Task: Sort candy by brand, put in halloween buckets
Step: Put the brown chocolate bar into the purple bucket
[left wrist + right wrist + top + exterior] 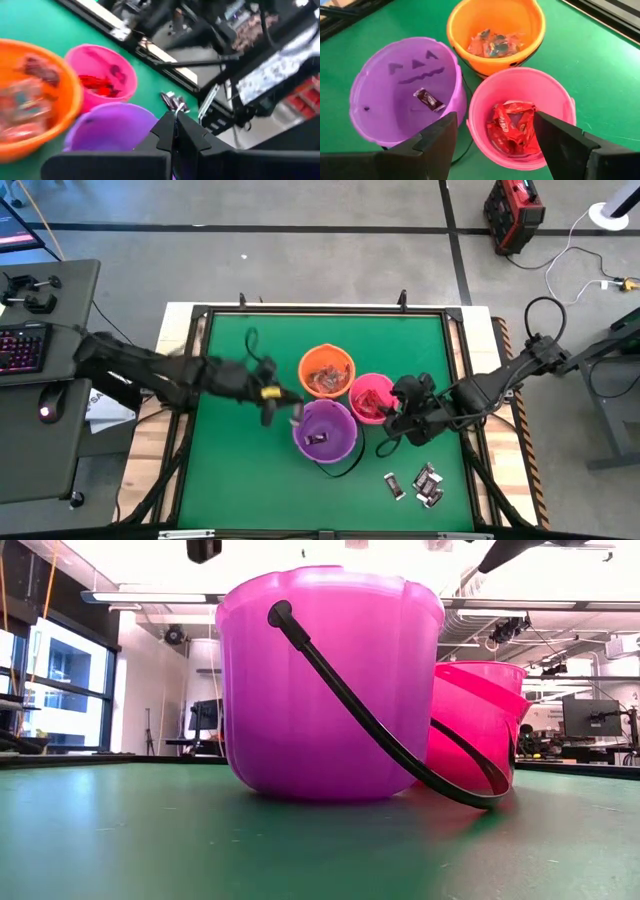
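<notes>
Three buckets stand together mid-table: orange (326,370), pink (372,395) and purple (325,430). The purple one's black handle (400,755) droops onto the mat. My left gripper (296,414) hovers at the purple bucket's left rim, shut on a small candy. My right gripper (495,120) is open and empty, just above the pink bucket (520,120), on its near-right side. The orange bucket (495,30) holds red-and-clear pieces, the pink one bright red wrappers (512,127), and the purple one (405,85) a single dark brown piece (429,99). Several dark and silver candies (420,482) lie loose on the mat near the right front. My left gripper pinches a thin silver wrapper edge (176,114) between its two fingertips. The fingers hide the rest of the piece. The candy is lifted clear of the table, above the purple bucket's (112,130) rim.
The green mat (230,470) is bordered by a dark raised frame. A keyboard and mouse sit on a side desk to the left (25,345). Open mat lies to the left and in front of the buckets.
</notes>
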